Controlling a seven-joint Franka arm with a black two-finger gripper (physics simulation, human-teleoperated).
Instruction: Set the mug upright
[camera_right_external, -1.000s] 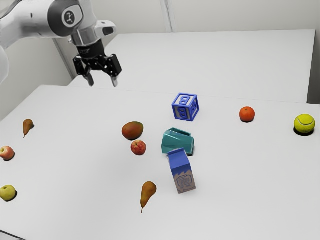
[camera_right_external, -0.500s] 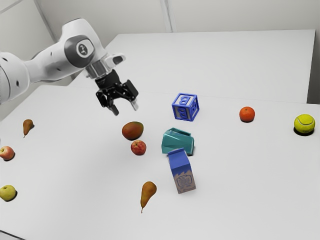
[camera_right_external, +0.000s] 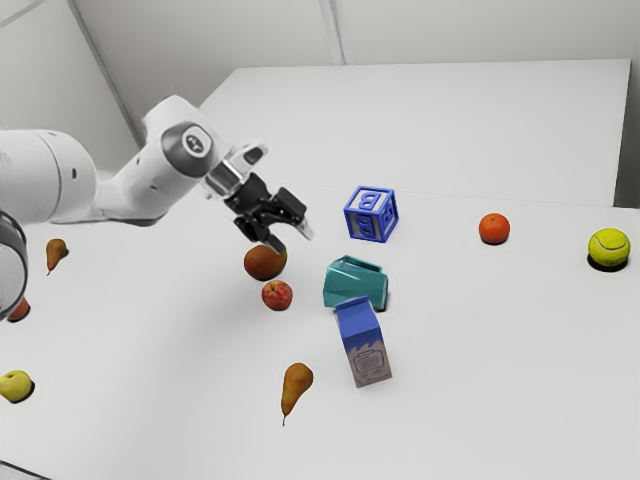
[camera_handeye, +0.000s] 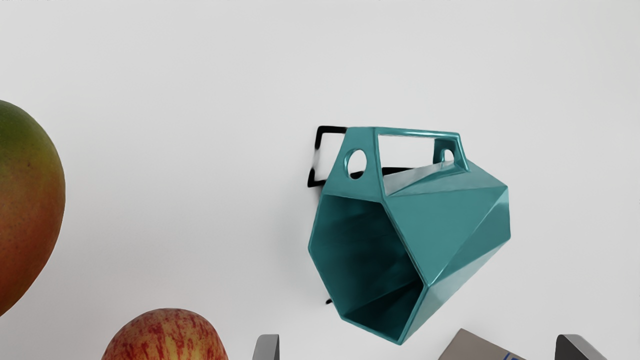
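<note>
The black two-finger gripper (camera_right_external: 292, 240), spread and empty left of the exterior view's centre, could shove the blue-and-brown gable-topped carton (camera_right_external: 364, 345) crowding the glossy teal faceted mug (camera_right_external: 350, 285), lying on its side mid-frame, should a finger swing wide.

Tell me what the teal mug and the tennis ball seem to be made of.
The mug looks glossy, perhaps glazed ceramic or hard plastic: its crisp facets catch highlights along their edges. The tennis ball is probably matte felt over rubber, judging by its yellow cover and curved seam.
</note>
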